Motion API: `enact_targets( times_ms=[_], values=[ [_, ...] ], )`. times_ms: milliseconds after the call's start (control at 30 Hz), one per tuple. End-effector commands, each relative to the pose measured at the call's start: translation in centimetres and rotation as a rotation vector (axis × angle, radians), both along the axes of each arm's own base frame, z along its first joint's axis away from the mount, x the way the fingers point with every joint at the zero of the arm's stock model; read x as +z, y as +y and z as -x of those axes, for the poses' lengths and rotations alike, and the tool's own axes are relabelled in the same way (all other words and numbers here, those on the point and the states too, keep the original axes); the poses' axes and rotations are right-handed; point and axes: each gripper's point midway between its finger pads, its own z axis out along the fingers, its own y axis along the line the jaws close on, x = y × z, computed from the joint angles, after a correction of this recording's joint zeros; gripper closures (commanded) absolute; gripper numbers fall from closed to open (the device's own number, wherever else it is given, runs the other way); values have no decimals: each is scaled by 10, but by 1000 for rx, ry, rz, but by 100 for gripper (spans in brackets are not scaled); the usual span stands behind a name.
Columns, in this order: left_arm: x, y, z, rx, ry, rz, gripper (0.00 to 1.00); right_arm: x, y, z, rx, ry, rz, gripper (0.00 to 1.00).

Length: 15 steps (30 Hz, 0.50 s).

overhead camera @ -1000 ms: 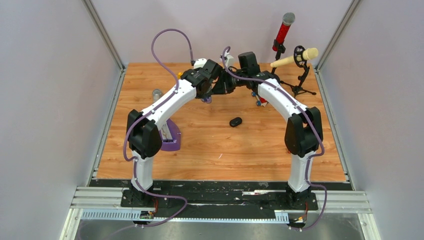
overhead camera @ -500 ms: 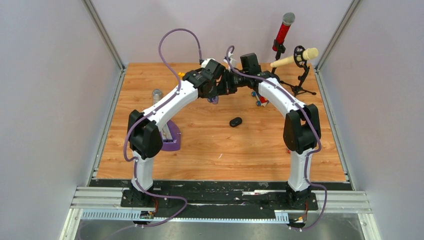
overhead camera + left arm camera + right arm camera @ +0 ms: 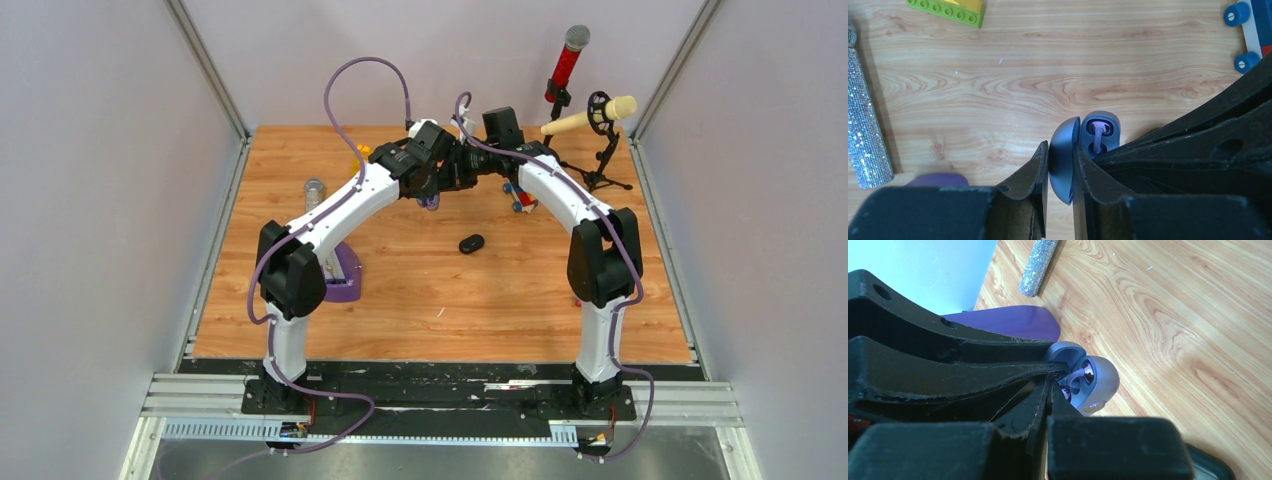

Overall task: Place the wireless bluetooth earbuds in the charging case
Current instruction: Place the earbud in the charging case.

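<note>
Two white arms with black joints and purple cables rise from a black rail at the bottom of the overhead frame and arch over a glossy wood-grain table (image 3: 440,310). Lower left of centre sits a purple plastic stand (image 3: 343,275), and near the middle lies a smooth black pebble-shaped case (image 3: 471,243). Higher up, at centre, both pincers meet on the charging case (image 3: 1113,125), a matte grey-blue rounded shell hinged open. The left gripper (image 3: 1060,146) has its worn black fingers closed on the domed lid, one pad on each face. A glossy purple earbud (image 3: 1096,136) with a curled stem sits in the case's hollow. The right gripper (image 3: 1049,387) has its fingers nearly together, only a slit between them, tips at the mouth of the case; whether they pinch the bud cannot be told. Around them lie a glittery silver cylinder (image 3: 865,125), a studded green brick (image 3: 945,7) and a toy with blue wheels (image 3: 1243,35). At the top right stand a red microphone (image 3: 565,60) and a cream foam-headed one (image 3: 590,115).
</note>
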Motion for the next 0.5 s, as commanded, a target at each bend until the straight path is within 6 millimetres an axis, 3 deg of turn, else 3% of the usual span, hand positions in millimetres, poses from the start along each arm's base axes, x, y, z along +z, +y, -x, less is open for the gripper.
enact_targets(
  times_ms=[0,467],
  values=[
    [30,-23,0,-46,-66,88,100,0,5,-4,6,-35,10,100],
    [30,-22,-1,-35,-67,81,100,-10,8,9,46,-33,47,100]
  ],
)
